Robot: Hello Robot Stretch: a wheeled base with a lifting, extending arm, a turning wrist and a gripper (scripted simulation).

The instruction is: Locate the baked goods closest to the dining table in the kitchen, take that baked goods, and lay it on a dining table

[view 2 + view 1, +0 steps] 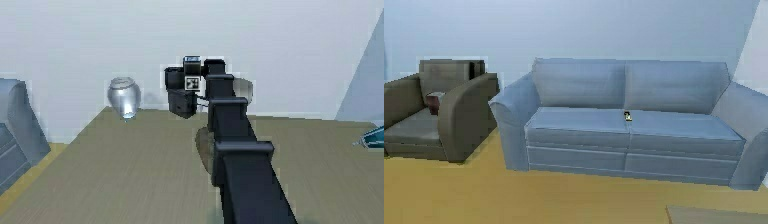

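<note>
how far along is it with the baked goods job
Nothing looks done yet. The forward view faces a blue sofa and a brown armchair, not a kitchen. The gripper holds nothing: bare wall lies behind it. Left: find the kitchen, take the baked goods, lay it on a dining table.

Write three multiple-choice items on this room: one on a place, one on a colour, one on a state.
1. Where does the small dark object lie? A on the sofa seat; B on the floor; C on a shelf.
2. What colour is the armchair? A red; B brown; C white.
3. How does the silver jar on the table stand? A upright; B on its side; C upside down.
Key: 1 A, it rests on the blue cushion; 2 B, its upholstery is brown; 3 A, its neck is on top.
</note>
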